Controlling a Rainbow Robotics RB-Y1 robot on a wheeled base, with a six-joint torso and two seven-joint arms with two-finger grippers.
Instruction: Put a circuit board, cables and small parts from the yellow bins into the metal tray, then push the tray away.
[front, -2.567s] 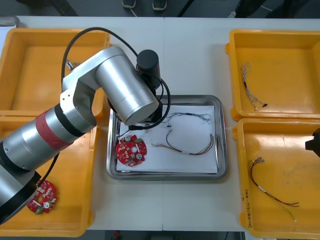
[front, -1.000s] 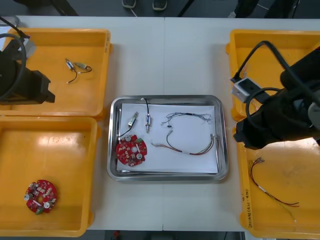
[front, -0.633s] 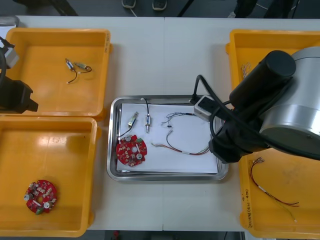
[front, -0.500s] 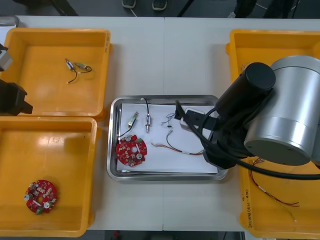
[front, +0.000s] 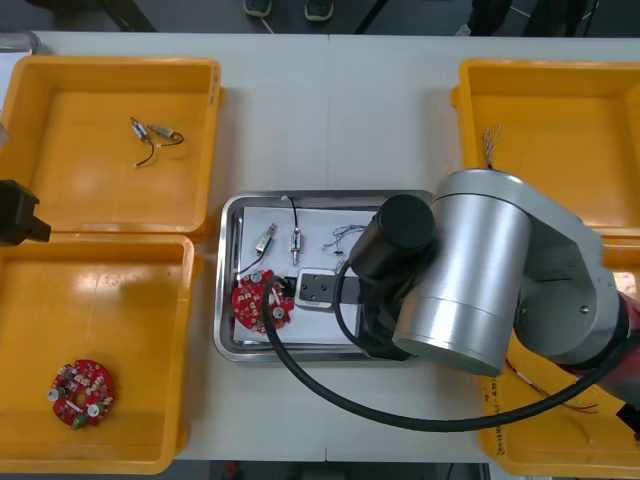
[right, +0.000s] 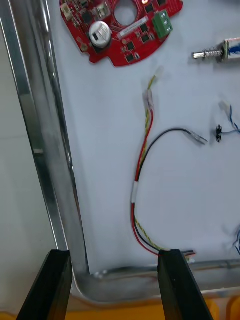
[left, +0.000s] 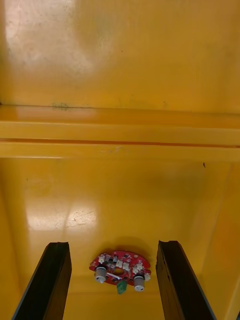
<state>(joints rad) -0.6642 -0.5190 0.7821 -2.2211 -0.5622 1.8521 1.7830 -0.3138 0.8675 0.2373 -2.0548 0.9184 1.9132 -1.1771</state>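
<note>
**Right gripper over tray corner, jaws released**

Front view: the right arm reaches across the metal tray (front: 228, 300) and covers its right half. In the right wrist view the right gripper (right: 114, 252) hangs low over one corner of the tray. Its fingers are spread wide and hold nothing, with the tray's rim and white inside between them.

Tray contents:
- A circuit board (front: 258, 305) sits in the near-left part.
- A red and yellow cable (right: 141, 200) lies on the white, running from beside the board toward the corner under the gripper.
- A black cable (right: 172, 132) curves off it.
- Two small metal parts (front: 297, 243) lie just beyond the board.

The left gripper (left: 113, 246) is parked at the left edge over the near left yellow bin (front: 130, 300). Its jaws are released and empty. A second circuit board (left: 120, 267) rests on the bin floor, seen between the fingers. The far left yellow bin (front: 60, 150) holds more small parts (front: 152, 135) on a short wire.
</note>
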